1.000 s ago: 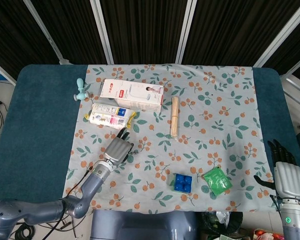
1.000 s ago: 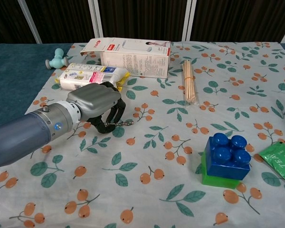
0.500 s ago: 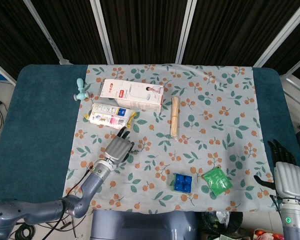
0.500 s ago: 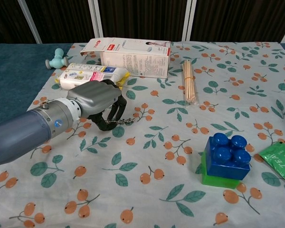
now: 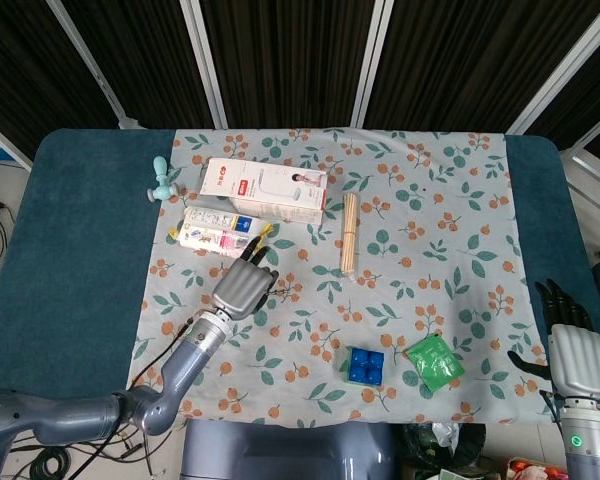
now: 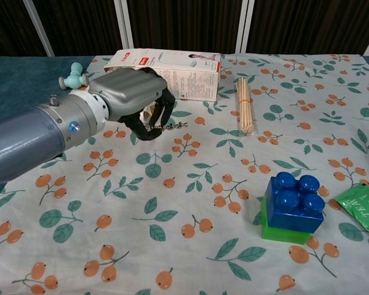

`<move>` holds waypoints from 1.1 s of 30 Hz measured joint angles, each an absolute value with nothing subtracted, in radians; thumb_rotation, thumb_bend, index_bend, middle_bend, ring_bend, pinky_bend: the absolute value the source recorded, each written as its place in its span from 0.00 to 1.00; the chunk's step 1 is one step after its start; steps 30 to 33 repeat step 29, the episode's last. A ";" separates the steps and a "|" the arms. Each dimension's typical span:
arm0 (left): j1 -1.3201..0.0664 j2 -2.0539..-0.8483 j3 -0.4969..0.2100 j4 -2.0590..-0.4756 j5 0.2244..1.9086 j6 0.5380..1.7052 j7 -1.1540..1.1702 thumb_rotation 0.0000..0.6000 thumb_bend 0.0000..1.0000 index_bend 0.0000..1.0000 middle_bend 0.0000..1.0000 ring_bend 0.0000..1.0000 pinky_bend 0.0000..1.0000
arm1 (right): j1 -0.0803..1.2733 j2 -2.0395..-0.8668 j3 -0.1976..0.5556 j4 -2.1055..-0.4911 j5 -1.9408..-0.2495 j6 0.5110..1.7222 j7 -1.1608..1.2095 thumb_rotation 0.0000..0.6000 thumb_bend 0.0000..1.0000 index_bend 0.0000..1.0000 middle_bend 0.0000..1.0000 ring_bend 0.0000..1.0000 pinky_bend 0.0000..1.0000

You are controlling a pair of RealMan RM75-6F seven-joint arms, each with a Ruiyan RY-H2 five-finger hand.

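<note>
One left hand [image 6: 130, 92] around one small chain [image 6: 170, 126]; one blue block [image 6: 293, 198]

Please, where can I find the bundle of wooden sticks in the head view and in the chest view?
Head view: the bundle of wooden sticks lies upright in the picture, slightly above centre.
Chest view: it lies in the upper middle.
Shared landmark: the white carton box lies to its left in both views.

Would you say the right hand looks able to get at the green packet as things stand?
Probably yes: the right hand, open and holding nothing, sits at the table's near right edge, and only bare cloth lies between it and the green packet.
</note>
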State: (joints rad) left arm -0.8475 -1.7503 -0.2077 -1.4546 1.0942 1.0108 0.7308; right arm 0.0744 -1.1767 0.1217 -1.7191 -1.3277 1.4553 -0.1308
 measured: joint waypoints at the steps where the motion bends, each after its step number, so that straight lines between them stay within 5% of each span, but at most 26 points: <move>1: -0.850 -1.735 -0.215 -1.483 1.093 1.020 0.740 1.00 0.35 0.55 0.58 0.12 0.00 | 0.074 -1.177 0.121 -1.719 -1.328 1.455 -0.132 1.00 0.00 0.01 0.03 0.11 0.14; 22: -0.926 -1.563 -0.360 -1.724 1.067 1.088 0.772 1.00 0.35 0.55 0.59 0.14 0.02 | 0.071 -1.176 0.121 -1.722 -1.328 1.460 -0.137 1.00 0.00 0.01 0.03 0.11 0.14; 33: -0.961 -1.535 -0.363 -1.772 1.020 1.104 0.818 1.00 0.35 0.55 0.59 0.14 0.02 | 0.071 -1.176 0.122 -1.722 -1.327 1.459 -0.136 1.00 0.00 0.01 0.03 0.11 0.14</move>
